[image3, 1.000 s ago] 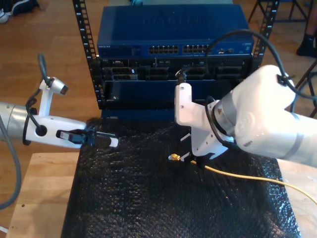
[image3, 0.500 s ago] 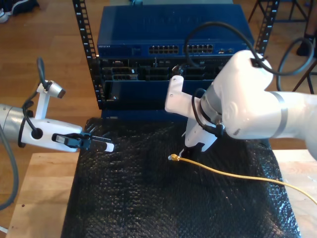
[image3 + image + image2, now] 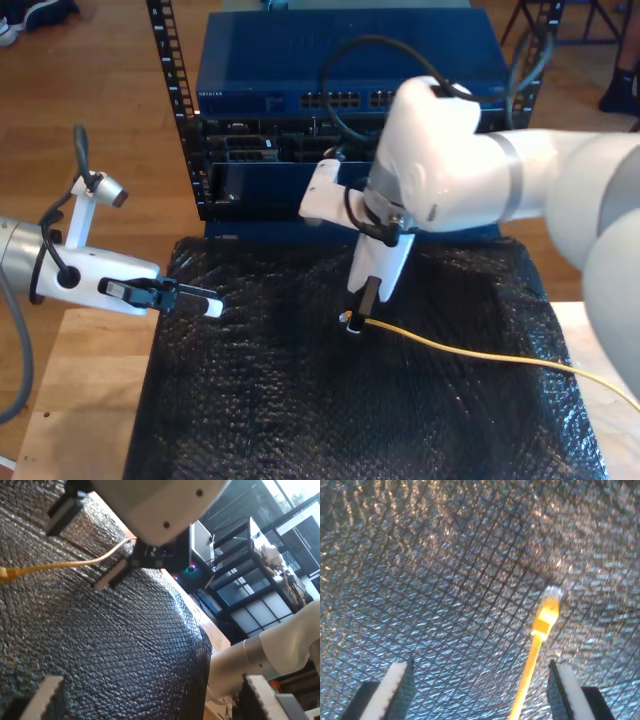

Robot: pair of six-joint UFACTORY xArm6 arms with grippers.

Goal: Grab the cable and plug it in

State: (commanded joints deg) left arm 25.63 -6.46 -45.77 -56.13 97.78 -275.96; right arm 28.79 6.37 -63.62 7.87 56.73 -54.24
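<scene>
The yellow cable (image 3: 470,350) lies on the black mat (image 3: 280,410), running in from the exterior view's right; its clear plug (image 3: 347,319) rests near the mat's middle. My second gripper (image 3: 359,312) hangs open just above the plug. In the second wrist view the plug (image 3: 548,611) and cable (image 3: 530,670) lie on the mat between the pale fingers (image 3: 395,687), nearer one finger, untouched by my second gripper (image 3: 480,690). My first gripper (image 3: 195,299) is open and empty over the mat's edge at the exterior view's left. The first wrist view looks across at the second gripper (image 3: 85,545) and cable (image 3: 55,566).
A rack behind the mat holds a blue network switch (image 3: 350,60) with rows of ports (image 3: 345,100), and darker units below it (image 3: 300,150). The mat lies on a wooden table (image 3: 80,400). Thick black arm cables (image 3: 345,70) loop in front of the switch.
The second arm swung toward the exterior view's left and lowered its open gripper over the plug. The first gripper drifted slightly down and toward the exterior view's left. The cable stayed put.
</scene>
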